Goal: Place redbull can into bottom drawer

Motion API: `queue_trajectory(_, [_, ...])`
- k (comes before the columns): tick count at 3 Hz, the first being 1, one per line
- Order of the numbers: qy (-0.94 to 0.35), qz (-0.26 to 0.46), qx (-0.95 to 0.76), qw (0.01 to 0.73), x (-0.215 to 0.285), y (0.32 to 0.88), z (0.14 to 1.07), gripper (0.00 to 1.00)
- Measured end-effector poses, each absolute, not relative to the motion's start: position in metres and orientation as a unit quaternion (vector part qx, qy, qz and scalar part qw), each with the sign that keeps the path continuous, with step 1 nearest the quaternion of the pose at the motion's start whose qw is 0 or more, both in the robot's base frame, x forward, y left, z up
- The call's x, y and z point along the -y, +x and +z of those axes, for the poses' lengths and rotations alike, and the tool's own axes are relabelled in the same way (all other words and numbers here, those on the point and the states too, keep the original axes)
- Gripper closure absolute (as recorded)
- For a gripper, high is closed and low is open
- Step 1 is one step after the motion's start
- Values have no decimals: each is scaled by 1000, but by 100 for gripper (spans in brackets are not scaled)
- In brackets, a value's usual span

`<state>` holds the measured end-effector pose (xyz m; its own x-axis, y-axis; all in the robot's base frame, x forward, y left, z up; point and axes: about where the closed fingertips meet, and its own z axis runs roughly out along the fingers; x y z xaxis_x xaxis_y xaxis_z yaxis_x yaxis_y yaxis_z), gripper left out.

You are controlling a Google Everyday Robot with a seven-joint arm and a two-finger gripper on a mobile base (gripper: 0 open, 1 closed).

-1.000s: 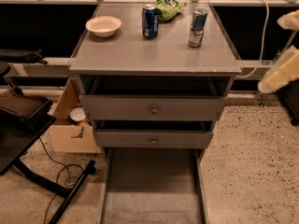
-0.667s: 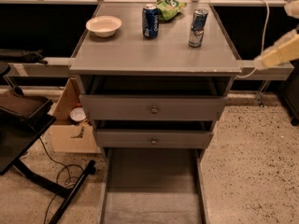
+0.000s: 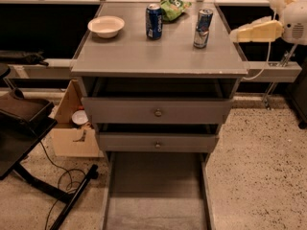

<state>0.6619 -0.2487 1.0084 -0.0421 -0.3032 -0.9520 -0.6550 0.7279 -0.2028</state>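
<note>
The redbull can, slim with blue and silver panels, stands upright on the right side of the grey cabinet top. My gripper, cream-coloured, reaches in from the right edge at about the can's height. It is a short way right of the can and apart from it, holding nothing that I can see. The bottom drawer is pulled out at floor level below the cabinet, and its flat grey floor is bare.
A wider dark-blue soda can, a white bowl and a green snack bag stand on the top. Two knobbed drawers are slightly open. A cardboard box and a black stand are at the left.
My gripper has moved left from beside the cabinet's right edge, towards the can. The can and drawers have not moved.
</note>
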Motion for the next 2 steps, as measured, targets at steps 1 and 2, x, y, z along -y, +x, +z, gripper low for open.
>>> queue_trajectory(1, [-339, 146, -707, 603, 248, 662, 1008, 0])
queue_trajectory(2, [-329, 160, -695, 619, 232, 690, 1003, 0])
